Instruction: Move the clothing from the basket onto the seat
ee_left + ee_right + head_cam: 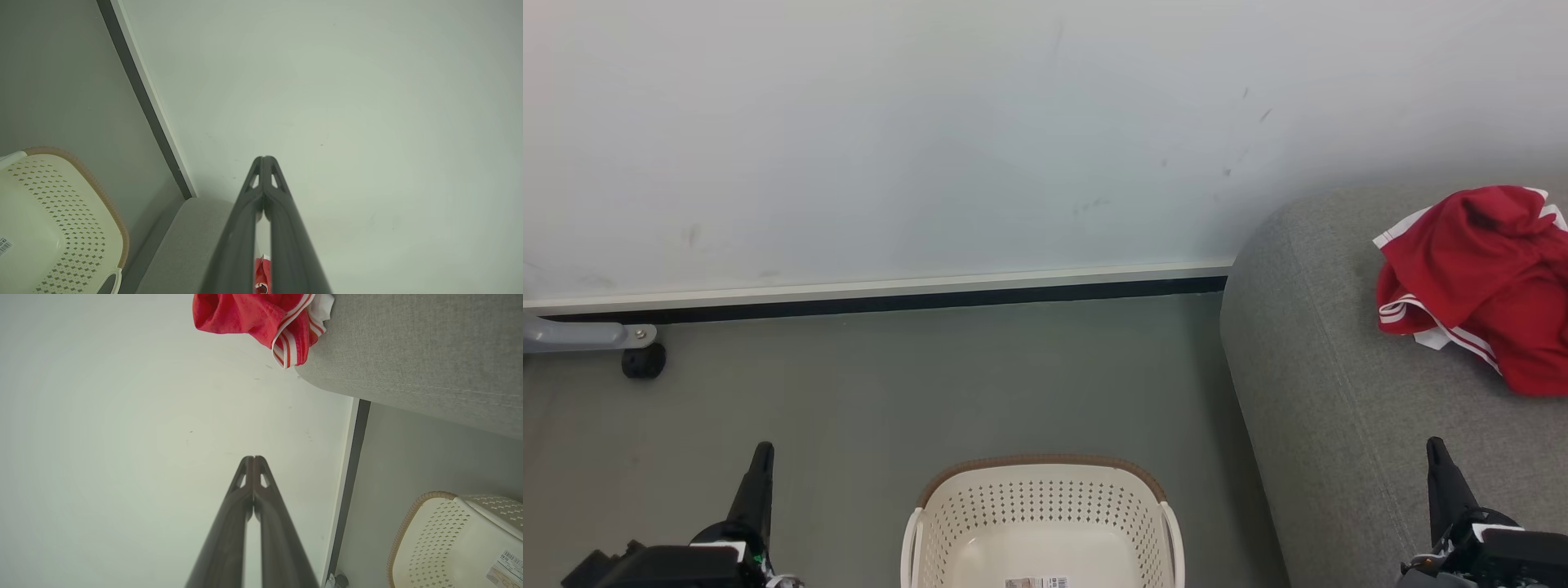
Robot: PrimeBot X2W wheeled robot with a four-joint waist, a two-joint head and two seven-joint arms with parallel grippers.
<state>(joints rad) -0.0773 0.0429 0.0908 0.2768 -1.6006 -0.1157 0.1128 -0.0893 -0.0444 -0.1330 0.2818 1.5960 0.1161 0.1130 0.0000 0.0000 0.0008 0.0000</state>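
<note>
Red clothing [1478, 282] with white stripes lies crumpled on the grey seat [1323, 392] at the right; it also shows as clothing [261, 322] on the seat [416, 351] in the right wrist view. The cream basket [1042, 523] stands on the floor at bottom centre, with only a label on its floor, and appears as the basket [53, 228] and basket [453, 543] in the wrist views. My left gripper [761, 451] is shut at lower left, well left of the basket. My right gripper [1436, 447] is shut over the seat's front part, below the clothing. Both hold nothing.
A pale wall [931, 139] with a dark skirting strip [890, 302] runs behind the grey floor [931, 384]. A grey metal leg with a black castor [643, 361] stands at the far left by the wall.
</note>
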